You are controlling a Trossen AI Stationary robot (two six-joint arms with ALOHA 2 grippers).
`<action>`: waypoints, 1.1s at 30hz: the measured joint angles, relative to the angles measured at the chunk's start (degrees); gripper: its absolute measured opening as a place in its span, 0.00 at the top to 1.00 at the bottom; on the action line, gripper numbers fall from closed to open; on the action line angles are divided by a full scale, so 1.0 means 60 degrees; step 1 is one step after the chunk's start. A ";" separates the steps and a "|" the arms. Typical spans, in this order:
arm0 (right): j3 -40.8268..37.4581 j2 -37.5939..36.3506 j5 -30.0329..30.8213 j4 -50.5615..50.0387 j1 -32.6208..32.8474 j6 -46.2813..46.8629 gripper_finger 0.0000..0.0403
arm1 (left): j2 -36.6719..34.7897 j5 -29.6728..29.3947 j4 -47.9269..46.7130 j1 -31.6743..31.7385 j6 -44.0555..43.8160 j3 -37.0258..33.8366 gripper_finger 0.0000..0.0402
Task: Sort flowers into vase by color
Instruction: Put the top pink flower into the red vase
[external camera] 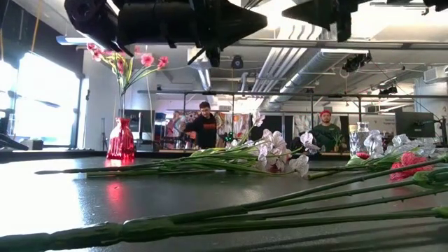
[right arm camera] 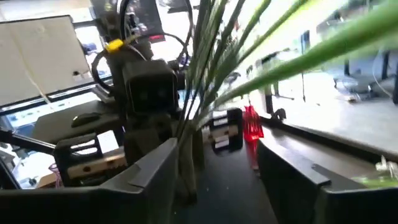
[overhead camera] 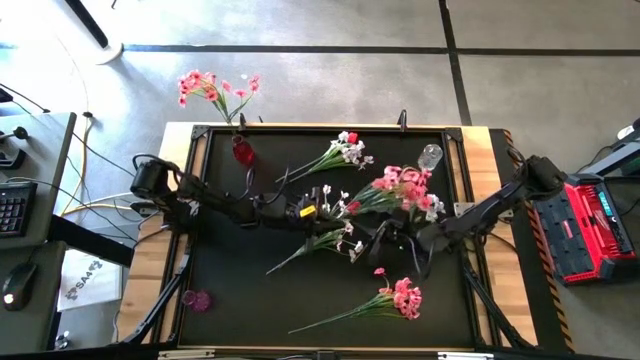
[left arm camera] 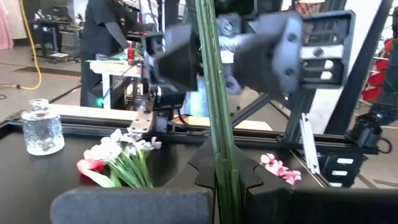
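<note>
My left gripper (overhead camera: 322, 196) sits near the middle of the desk (overhead camera: 230, 290), clenched on a green stem (left arm camera: 217, 124) that runs upright between my fingers (left arm camera: 134, 205); its blossom is cut off above the wrist view, but the high view shows it is pink. At the desk's far left corner a red vase (overhead camera: 241, 151) holds pink flowers (overhead camera: 205, 88). A loose white spray (overhead camera: 345, 150) lies near the far edge, a pink spray (overhead camera: 400, 298) toward the near edge. A clear vase (overhead camera: 430, 156) stands at the far right. My right gripper (overhead camera: 385, 240) hangs right of centre, fingers spread; blurred stems cross its view, and I cannot tell whether they touch.
</note>
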 joint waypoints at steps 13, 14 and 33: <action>0.0000 0.0007 -0.0410 0.0290 -0.0193 -0.1320 0.98 | 0.0015 -0.0051 -0.0881 -0.0164 -0.0327 -0.0007 1.00; 0.0000 0.0007 -0.0434 0.0290 -0.0193 -0.1357 0.98 | 0.0015 -0.0049 -0.0994 -0.0164 -0.0372 -0.0007 1.00; 0.2408 0.0007 -0.1388 -0.6739 -0.0641 0.0045 1.00 | 0.0015 -0.0124 -0.1309 -0.0215 -0.0916 -0.0007 0.68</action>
